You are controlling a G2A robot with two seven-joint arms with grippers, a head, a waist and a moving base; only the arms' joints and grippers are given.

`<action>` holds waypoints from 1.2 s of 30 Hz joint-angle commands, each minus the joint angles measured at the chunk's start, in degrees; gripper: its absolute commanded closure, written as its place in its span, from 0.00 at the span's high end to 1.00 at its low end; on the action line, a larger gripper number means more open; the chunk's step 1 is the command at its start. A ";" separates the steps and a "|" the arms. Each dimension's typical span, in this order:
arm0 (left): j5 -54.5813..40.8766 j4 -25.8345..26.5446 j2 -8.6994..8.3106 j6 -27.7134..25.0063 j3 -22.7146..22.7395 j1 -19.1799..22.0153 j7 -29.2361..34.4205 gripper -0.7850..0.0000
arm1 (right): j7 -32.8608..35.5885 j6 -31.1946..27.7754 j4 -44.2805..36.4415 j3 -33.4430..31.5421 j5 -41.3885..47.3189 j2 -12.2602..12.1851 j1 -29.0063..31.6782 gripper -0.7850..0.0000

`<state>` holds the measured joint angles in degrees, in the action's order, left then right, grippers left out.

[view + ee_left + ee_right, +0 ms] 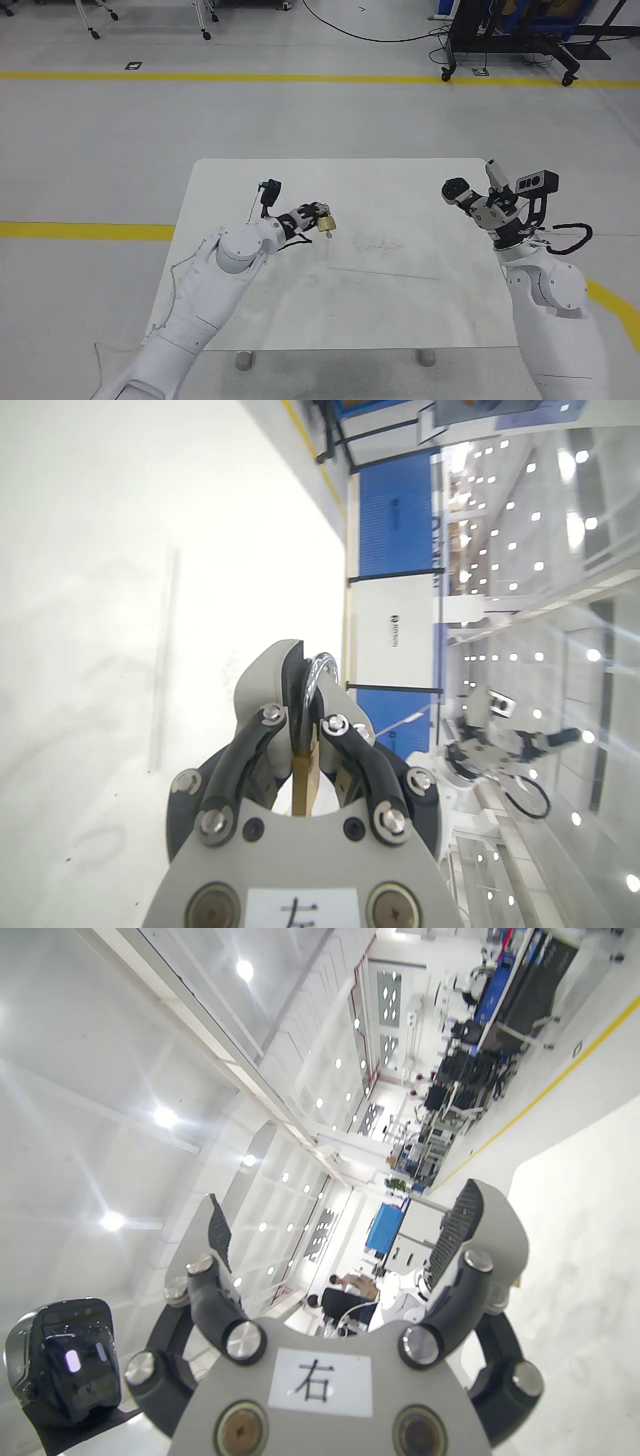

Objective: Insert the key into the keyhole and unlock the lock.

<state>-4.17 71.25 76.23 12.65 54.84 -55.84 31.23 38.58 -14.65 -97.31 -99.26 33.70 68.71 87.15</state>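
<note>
From the top view, the left gripper (317, 219) is over the middle of the white desk (400, 300), somewhat nearer the far edge, and is clamped on a brass lock (326, 224). The lock sticks out from the fingertips toward the desk's near edge. The right gripper (456, 190) is well apart from it, near the desk's far right corner.

In the left wrist view, the left gripper (307, 680) has its jaws closed tight on the lock (305, 785). The brass body sits edge-on between the fingers, and the silver shackle curves out at their tips. The desk (100, 550) lies beyond it.

In the right wrist view, the right gripper (340, 1228) has its jaws spread wide with nothing between the ribbed pads (452, 1228). A corner of the desk (575, 1238) lies to one side.
</note>
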 commanded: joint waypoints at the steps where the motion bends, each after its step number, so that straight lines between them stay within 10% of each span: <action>1: 1.15 -2.92 1.00 2.27 -3.72 2.69 1.08 0.00 | 0.05 -0.03 0.69 1.82 0.00 0.04 -0.61 1.00; 7: 2.52 -10.66 4.01 3.02 -11.04 6.72 0.00 0.04 | 0.05 -0.03 0.69 1.82 0.00 0.04 -0.61 1.00; 9: 2.37 -13.40 5.01 3.40 -12.70 7.62 -0.80 0.82 | 0.05 -0.03 0.69 1.82 0.00 0.04 -0.61 1.00; 10: 1.94 -14.62 5.47 3.46 -13.25 7.90 -1.24 1.00 | 0.05 -0.03 0.69 1.82 0.00 0.04 -0.61 1.00; 21: -2.89 -16.02 5.48 0.17 -8.35 7.82 -1.37 1.00 | 0.05 -0.03 0.69 1.82 0.00 0.04 -0.61 1.00; 26: -0.38 -1.88 1.67 -9.10 1.49 0.26 -2.28 1.00 | -1.49 0.24 0.62 1.52 1.39 0.11 -0.96 1.00; 36: 6.31 38.69 -4.20 -22.58 25.74 -27.53 -7.56 1.00 | 0.94 -7.10 -1.75 -5.04 10.23 -0.10 -2.33 1.00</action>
<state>4.10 103.57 72.29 -10.65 77.71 -79.16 23.91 39.58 -21.88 -99.09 -104.38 44.56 68.61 84.82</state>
